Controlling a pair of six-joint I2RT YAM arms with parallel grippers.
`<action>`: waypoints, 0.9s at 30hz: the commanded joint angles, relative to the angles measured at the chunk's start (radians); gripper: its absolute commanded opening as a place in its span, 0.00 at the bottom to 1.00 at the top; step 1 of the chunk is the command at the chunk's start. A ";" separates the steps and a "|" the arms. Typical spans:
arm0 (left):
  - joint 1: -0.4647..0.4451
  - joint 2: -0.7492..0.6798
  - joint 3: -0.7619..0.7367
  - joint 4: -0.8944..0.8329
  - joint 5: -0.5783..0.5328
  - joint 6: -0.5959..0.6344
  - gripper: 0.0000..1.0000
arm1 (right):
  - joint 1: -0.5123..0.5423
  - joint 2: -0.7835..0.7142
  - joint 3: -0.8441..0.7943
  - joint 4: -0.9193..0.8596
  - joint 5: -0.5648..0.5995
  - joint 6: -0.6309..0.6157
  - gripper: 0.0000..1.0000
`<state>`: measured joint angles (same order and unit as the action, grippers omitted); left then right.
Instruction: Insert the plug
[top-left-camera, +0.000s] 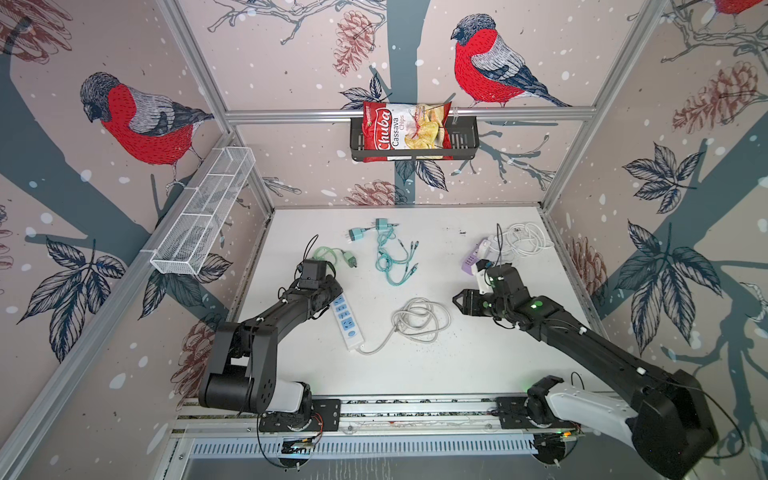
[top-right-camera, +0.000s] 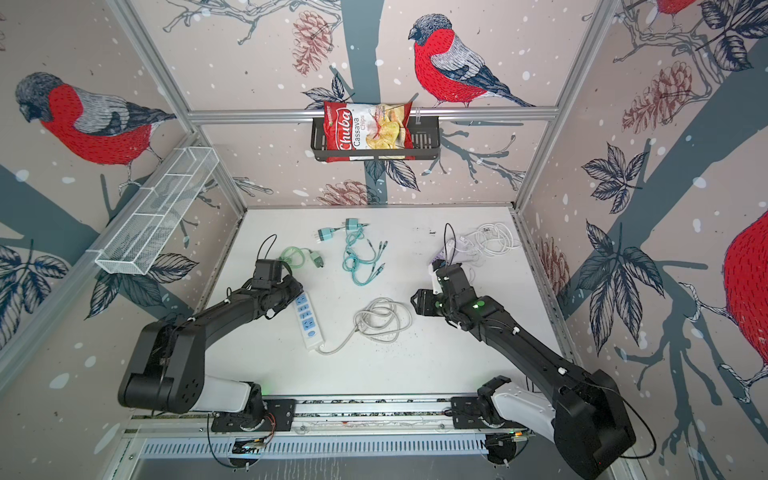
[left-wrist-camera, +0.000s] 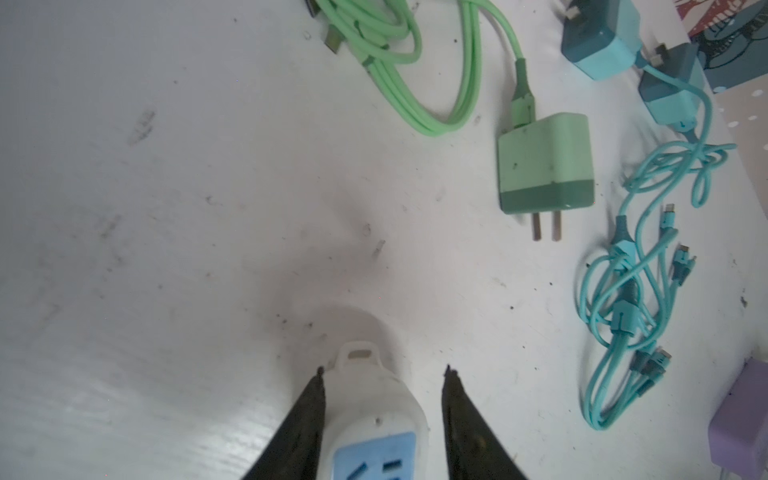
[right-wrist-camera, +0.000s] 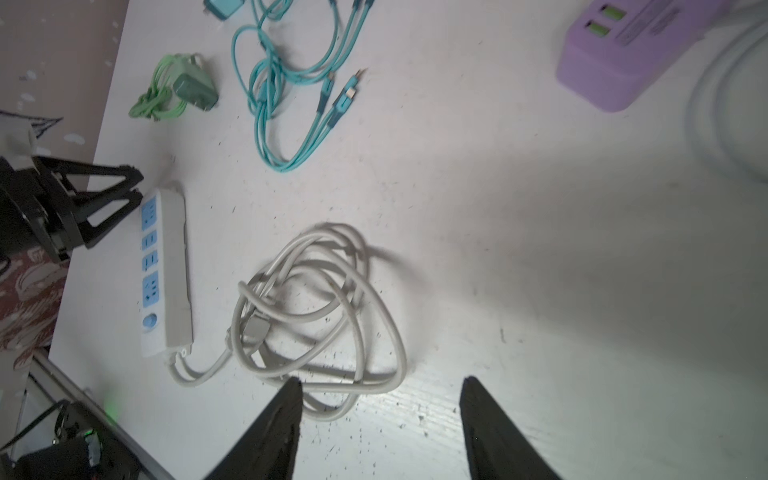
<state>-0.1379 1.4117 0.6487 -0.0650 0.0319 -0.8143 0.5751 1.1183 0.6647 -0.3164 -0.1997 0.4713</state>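
A white power strip (top-left-camera: 348, 322) with blue sockets lies left of the table's centre, seen in both top views. My left gripper (left-wrist-camera: 383, 370) straddles its far end (left-wrist-camera: 374, 415). One finger rests against the strip's side; the other stands a little off it, so the jaws are open. A green plug (left-wrist-camera: 544, 162) with two bare prongs lies flat just beyond the strip, its green cable (left-wrist-camera: 415, 62) coiled behind it. My right gripper (right-wrist-camera: 382, 379) hovers open and empty at the edge of the strip's grey coiled cord (right-wrist-camera: 316, 299).
Two teal plugs (top-left-camera: 356, 234) with tangled teal cables (top-left-camera: 392, 257) lie at the back centre. A purple charger (top-left-camera: 471, 262) and white cable (top-left-camera: 525, 237) sit back right. A wire basket (top-left-camera: 203, 212) and a shelf with a chips bag (top-left-camera: 405, 126) hang on the walls.
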 joint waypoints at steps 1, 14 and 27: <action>-0.028 -0.028 -0.009 0.009 -0.032 -0.044 0.46 | 0.067 0.044 -0.007 0.050 -0.016 0.037 0.60; -0.084 -0.123 -0.037 -0.064 -0.092 -0.009 0.53 | 0.388 0.366 0.216 0.101 0.191 0.213 0.62; -0.065 -0.420 -0.086 -0.187 -0.236 0.080 0.68 | 0.540 0.699 0.484 -0.048 0.394 0.353 0.65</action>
<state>-0.2150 1.0210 0.5724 -0.2363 -0.1631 -0.7761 1.1030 1.7782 1.1198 -0.3004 0.1211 0.7681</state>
